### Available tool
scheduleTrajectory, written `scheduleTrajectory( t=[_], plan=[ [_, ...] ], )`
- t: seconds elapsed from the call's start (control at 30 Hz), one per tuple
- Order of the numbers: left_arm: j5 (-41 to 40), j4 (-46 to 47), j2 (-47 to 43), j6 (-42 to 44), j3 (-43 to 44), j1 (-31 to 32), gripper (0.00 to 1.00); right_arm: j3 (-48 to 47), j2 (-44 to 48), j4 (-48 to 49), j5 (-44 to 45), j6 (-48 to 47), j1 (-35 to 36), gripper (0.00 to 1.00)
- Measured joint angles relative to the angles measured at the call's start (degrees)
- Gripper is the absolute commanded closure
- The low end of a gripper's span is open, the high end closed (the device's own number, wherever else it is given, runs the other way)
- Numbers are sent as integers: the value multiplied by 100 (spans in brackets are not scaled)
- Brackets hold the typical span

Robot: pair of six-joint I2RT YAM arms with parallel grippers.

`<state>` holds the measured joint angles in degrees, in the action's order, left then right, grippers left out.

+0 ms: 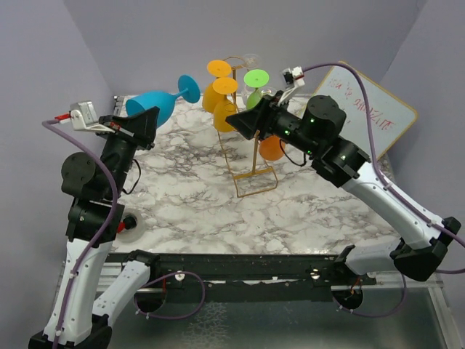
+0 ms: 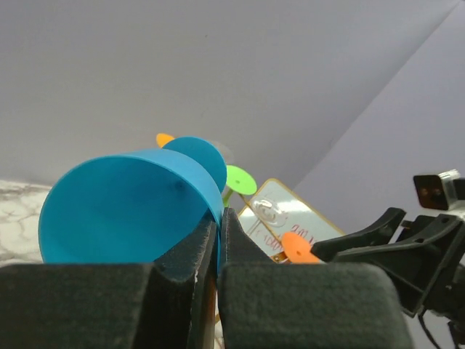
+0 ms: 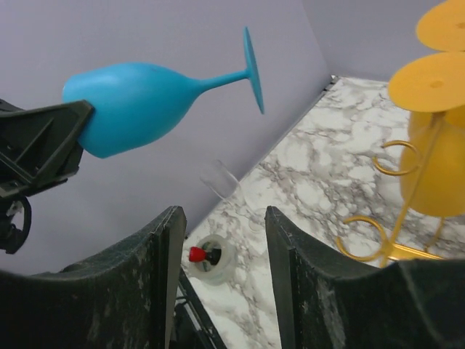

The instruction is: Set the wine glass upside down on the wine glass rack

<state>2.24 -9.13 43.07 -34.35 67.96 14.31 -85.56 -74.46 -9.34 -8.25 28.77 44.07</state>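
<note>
My left gripper (image 1: 147, 116) is shut on the rim of a blue wine glass (image 1: 156, 104), held on its side high above the table's back left, foot pointing right toward the rack. The glass takes up the left middle of the left wrist view (image 2: 131, 207) and shows in the right wrist view (image 3: 138, 105). The golden wire rack (image 1: 251, 163) stands at the table's middle back with yellow glasses (image 1: 218, 94), a green glass (image 1: 256, 83) and an orange glass (image 1: 272, 147) hanging upside down. My right gripper (image 1: 238, 122) is open and empty, next to the rack, its fingers (image 3: 163, 269) apart.
A whiteboard with red writing (image 1: 367, 116) leans at the back right. A clear glass (image 3: 221, 182) lies by the left wall. A small round holder with a red knob (image 1: 128, 223) sits at the table's front left. Purple walls close in behind and at both sides.
</note>
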Motion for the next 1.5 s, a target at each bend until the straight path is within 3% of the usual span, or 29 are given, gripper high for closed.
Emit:
scheduleTrajectory(
  t=[0.43, 0.7, 1.1, 1.5],
  plan=[
    [153, 1541, -603, -874, -599, 0, 100, -114, -774, 2017, 2057, 1040, 1421, 41],
    [599, 2122, -684, -1281, -925, 0, 100, -177, -1316, 2739, 2212, 2013, 1436, 41],
    [857, 2317, -796, -1408, -1128, 0, 100, -269, -1449, 3665, 2234, 2645, 1480, 45],
    [870, 2441, -916, -1381, -1272, -7, 100, -651, -1738, 3563, 2739, 3233, 1486, 52]
  ],
)
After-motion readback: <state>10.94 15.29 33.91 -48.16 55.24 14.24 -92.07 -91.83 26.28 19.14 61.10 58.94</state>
